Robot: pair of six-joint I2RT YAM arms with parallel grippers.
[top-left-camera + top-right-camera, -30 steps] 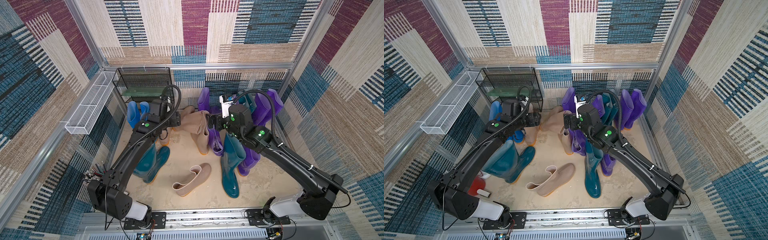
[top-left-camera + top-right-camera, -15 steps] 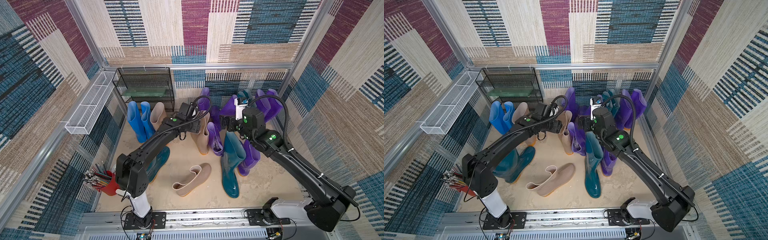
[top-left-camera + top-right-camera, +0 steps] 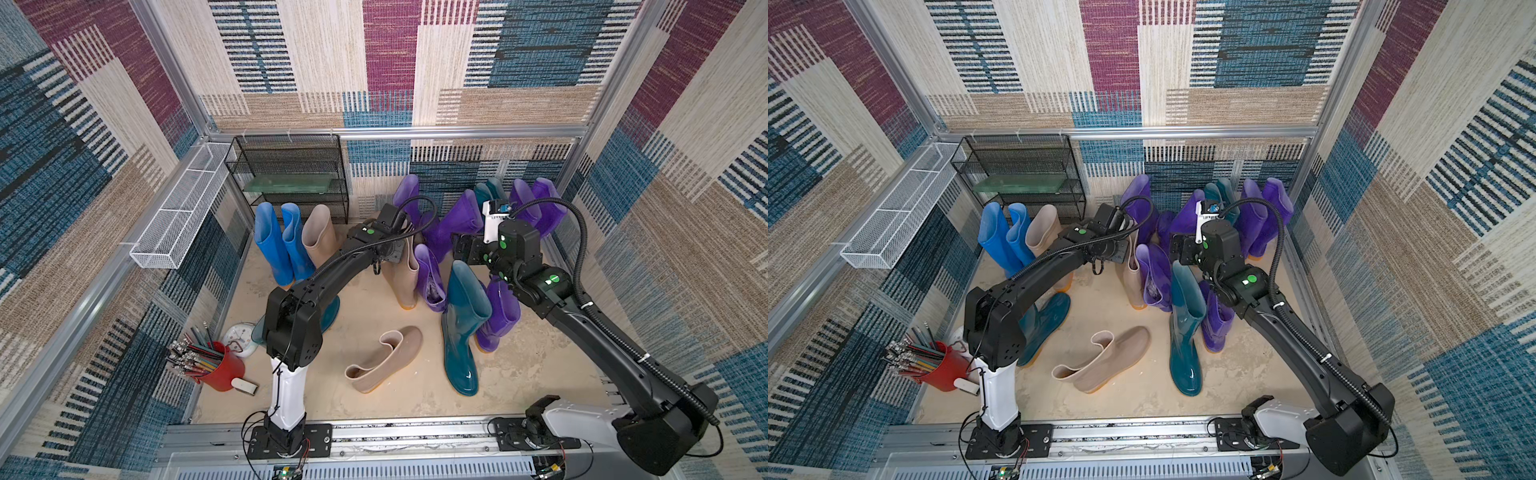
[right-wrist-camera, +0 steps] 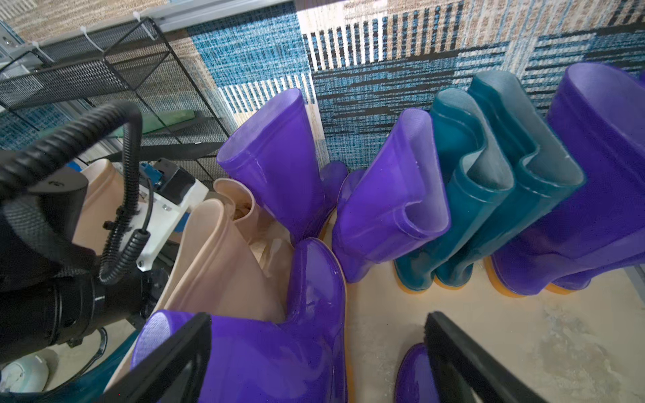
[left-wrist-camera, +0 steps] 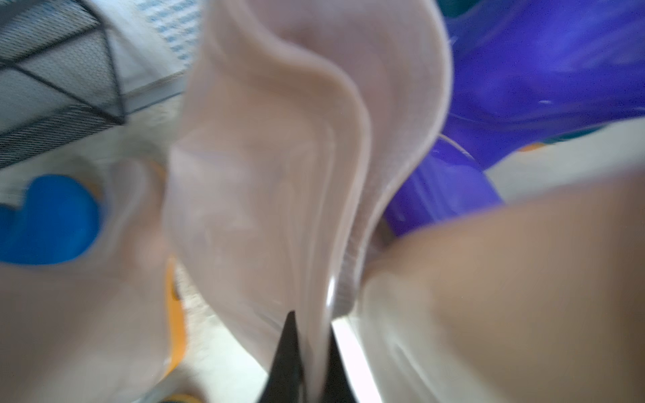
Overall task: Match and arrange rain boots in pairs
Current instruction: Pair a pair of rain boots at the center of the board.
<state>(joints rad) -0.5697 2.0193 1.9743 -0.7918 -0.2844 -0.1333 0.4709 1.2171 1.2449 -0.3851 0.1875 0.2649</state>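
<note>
The left fingers (image 5: 286,366) are pressed together on the top rim of a tall beige boot (image 5: 265,195), pinching its thin wall between them. In both top views that boot is mostly hidden behind the left gripper and another upright beige boot, a little toward 12 o'clock from the middle of the sandy surface (image 3: 540,374).

The right fingers (image 4: 174,352) are spread wide apart. The shaft of a short purple boot (image 4: 265,352) shows between them, but whether they touch it cannot be told. This purple boot stands just beside that other beige boot, at its 3 o'clock.

- **4 o'clock:** A tall teal boot (image 3: 461,332) stands upright, with another purple boot (image 3: 500,316) just beside it under the right arm.
- **6 o'clock:** A short beige boot (image 3: 386,359) lies on its side.
- **8 o'clock:** A second teal boot (image 3: 330,309) is mostly hidden under the left arm.
- **10 o'clock:** A blue pair (image 3: 276,245) stands upright side by side, with another beige boot (image 3: 318,232) just beside it.
- **12 to 2 o'clock:** Leaning purple boots (image 3: 457,220) and a teal pair (image 4: 488,181) line the far wall.

A black mesh rack (image 3: 291,174) fills the 11 o'clock corner. A red cup of pencils (image 3: 220,368) sits at the near 8 o'clock edge.
</note>
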